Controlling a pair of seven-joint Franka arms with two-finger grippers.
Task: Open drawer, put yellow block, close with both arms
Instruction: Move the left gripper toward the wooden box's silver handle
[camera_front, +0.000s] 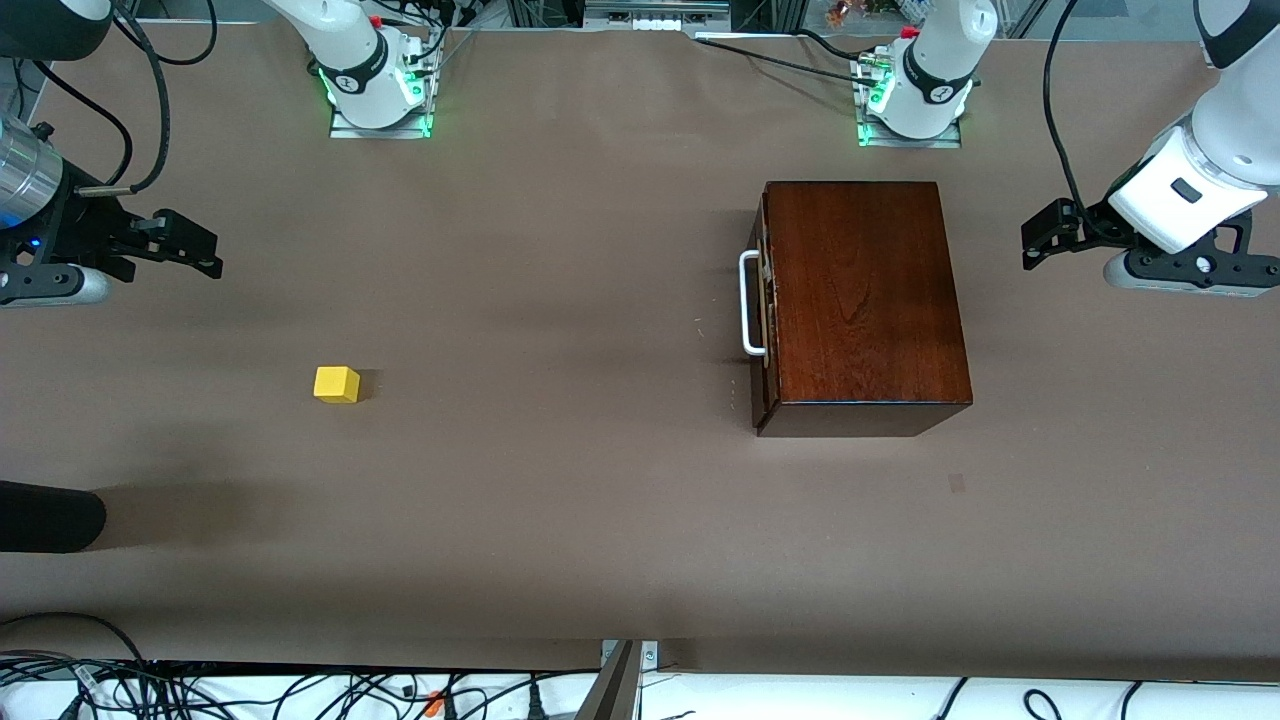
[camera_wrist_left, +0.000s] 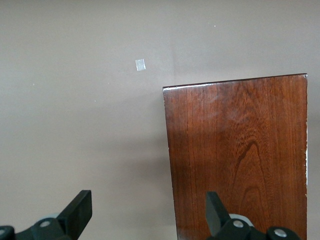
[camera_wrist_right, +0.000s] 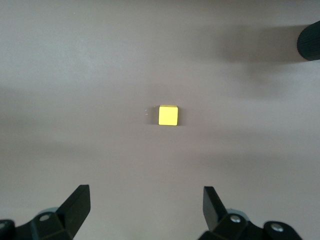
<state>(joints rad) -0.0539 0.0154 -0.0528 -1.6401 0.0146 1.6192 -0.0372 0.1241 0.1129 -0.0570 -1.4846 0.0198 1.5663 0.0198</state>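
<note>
2 arms hang over a broad table (camera_front: 560, 520) covered in matte brown sheet, with cables bunched along its edge nearest the front camera.

Going across the front view from its left: the right gripper (camera_front: 190, 245) hangs in the air over the table's margin at the right arm's end, its black fingers (camera_wrist_right: 75, 205) spread wide and holding nothing. The yellow block (camera_front: 336, 384), a small matte cube with crisp corners, sits alone on the sheet toward that same end, bare surface all around it. A dark rounded object (camera_front: 50, 518) pokes in at the table's edge, nearer the front camera than the block.

Well apart, toward the left arm's end, stands the glossy dark-brown wooden box (camera_front: 865, 300), its grain plain on top. The drawer (camera_front: 764, 300) is shut flush, its white U-shaped handle (camera_front: 748, 303) facing the block. A small pale tape square (camera_front: 957, 483) lies near the box.

The left gripper (camera_front: 1045, 240) hovers over the table beside the box, fingers (camera_wrist_left: 77, 210) wide and empty.
</note>
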